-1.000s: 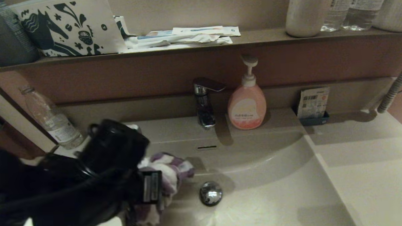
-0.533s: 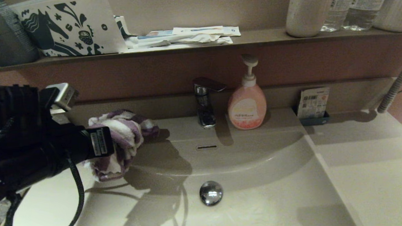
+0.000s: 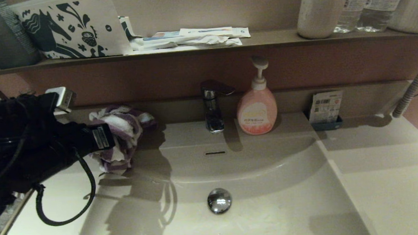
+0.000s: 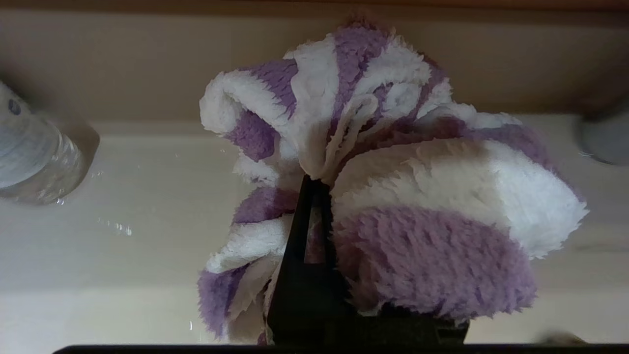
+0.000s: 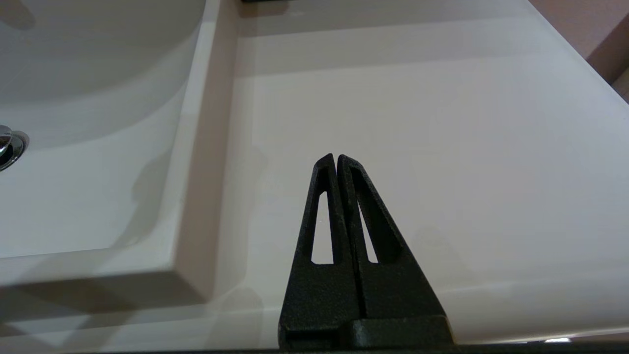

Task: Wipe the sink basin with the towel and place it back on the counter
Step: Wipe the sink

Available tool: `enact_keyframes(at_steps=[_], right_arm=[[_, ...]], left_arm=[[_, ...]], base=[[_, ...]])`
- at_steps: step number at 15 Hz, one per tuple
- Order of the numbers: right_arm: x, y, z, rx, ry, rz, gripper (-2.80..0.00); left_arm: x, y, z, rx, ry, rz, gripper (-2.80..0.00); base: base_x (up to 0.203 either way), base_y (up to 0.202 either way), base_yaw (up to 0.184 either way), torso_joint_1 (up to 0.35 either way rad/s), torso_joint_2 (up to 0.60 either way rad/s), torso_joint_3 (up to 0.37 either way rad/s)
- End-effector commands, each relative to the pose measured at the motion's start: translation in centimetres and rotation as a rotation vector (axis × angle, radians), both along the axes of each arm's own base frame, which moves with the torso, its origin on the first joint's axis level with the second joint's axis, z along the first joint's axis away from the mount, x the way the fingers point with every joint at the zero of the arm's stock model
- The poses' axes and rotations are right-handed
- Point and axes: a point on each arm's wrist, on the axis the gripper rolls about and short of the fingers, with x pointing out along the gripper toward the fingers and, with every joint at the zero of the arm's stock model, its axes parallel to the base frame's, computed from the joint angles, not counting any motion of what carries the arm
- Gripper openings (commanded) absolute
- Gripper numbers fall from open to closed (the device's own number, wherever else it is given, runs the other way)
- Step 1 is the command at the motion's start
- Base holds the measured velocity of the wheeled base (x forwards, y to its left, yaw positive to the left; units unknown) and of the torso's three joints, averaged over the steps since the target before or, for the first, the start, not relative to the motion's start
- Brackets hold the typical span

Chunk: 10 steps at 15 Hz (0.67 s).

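The purple and white striped towel (image 3: 120, 137) hangs bunched from my left gripper (image 3: 107, 139), which is shut on it above the counter (image 3: 54, 209) at the left of the sink basin (image 3: 255, 207). In the left wrist view the towel (image 4: 393, 196) wraps round the one finger that shows (image 4: 307, 255), above the counter (image 4: 123, 221). The basin's chrome drain plug (image 3: 219, 200) and overflow slot (image 3: 214, 153) lie bare. My right gripper (image 5: 336, 158) is shut on nothing, parked over the counter (image 5: 442, 123) right of the basin (image 5: 73, 172); it does not show in the head view.
A chrome faucet (image 3: 212, 106) and pink soap bottle (image 3: 257, 106) stand behind the basin. A small packet holder (image 3: 325, 110) sits back right. A plastic bottle (image 4: 34, 152) stands near the towel. The brown shelf (image 3: 206, 47) carries a printed pouch, white packets and bottles.
My left gripper has lifted the towel out of the basin, from beside the drain plug, and carried it back and left over the counter's back left corner.
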Motion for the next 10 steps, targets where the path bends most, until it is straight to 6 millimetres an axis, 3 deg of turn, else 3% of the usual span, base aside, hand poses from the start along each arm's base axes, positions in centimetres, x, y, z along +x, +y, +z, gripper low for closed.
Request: enact_keyframes(at_steps=[1,3,6,10], right_arm=[[0.0,0.0,0.0,0.0,0.001,0.0,-2.8],[0.0,0.0,0.0,0.0,0.001,0.0,-2.8],[0.0,0.0,0.0,0.0,0.001,0.0,-2.8],[0.0,0.0,0.0,0.0,0.001,0.0,-2.8]], left_arm=[[1.5,-0.2,-2.8,0.003,0.02,-0.002,-2.8],[2.7,-0.8,-4.3,0.002,0.017,-0.015,-2.8],[3.2,-2.9,-5.1,-0.016,-0.041,-0.069,-2.8],[2.2,-7.4,-6.2,-0.085,-0.02,-0.094,-2.8]], base=[[0.0,0.0,0.0,0.0,0.0,0.0],[0.0,0.0,0.0,0.0,0.0,0.0],[0.0,0.0,0.0,0.0,0.0,0.0],[0.0,0.0,0.0,0.0,0.0,0.0]])
